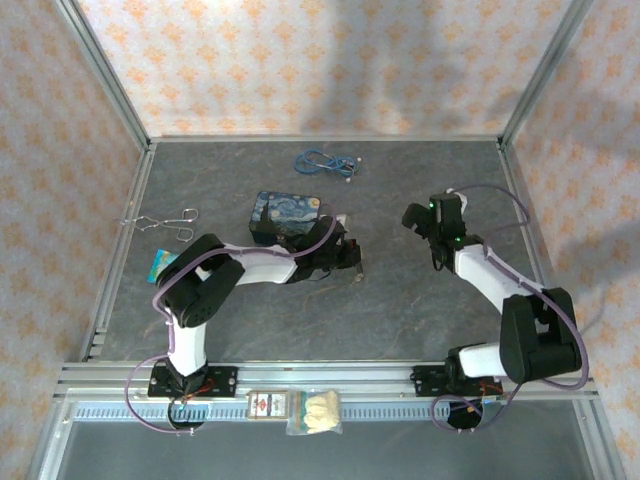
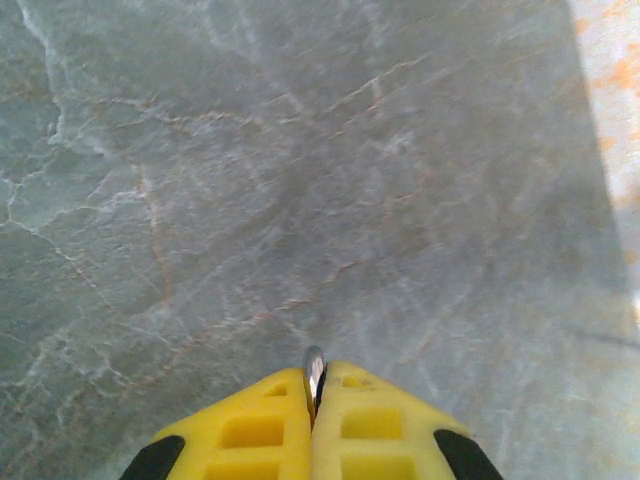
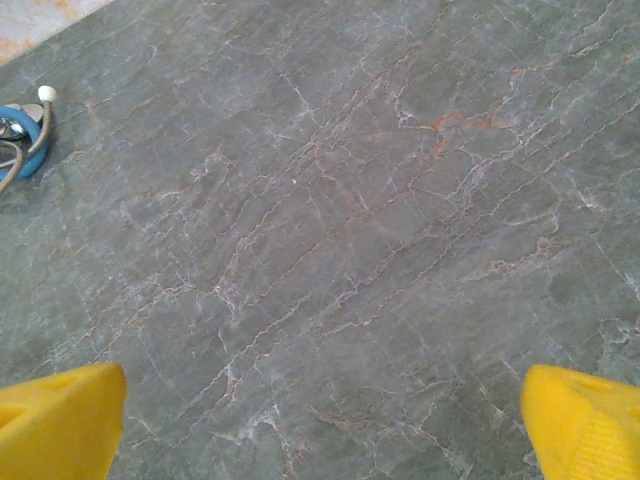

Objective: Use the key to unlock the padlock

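My left gripper [image 2: 318, 385] is shut on the key [image 2: 314, 368], a thin flat metal piece seen edge-on with its rounded tip poking out between the yellow fingers. In the top view the left gripper [image 1: 352, 262] hovers low over the grey tabletop, just right of the painted tin. My right gripper [image 3: 322, 425] is open wide, its yellow fingertips [image 3: 60, 420] far apart over bare stone surface with nothing between them. From above, the right gripper [image 1: 414, 216] sits right of centre. The padlock is hidden from view.
A blue-and-yellow painted tin [image 1: 283, 212] stands behind the left wrist. Silver wire tongs [image 1: 160, 222] lie at the left, and a coiled blue stethoscope [image 1: 322, 160] [image 3: 20, 140] at the back. A small packet [image 1: 160, 263] lies by the left edge; two packets [image 1: 295, 408] rest on the front rail.
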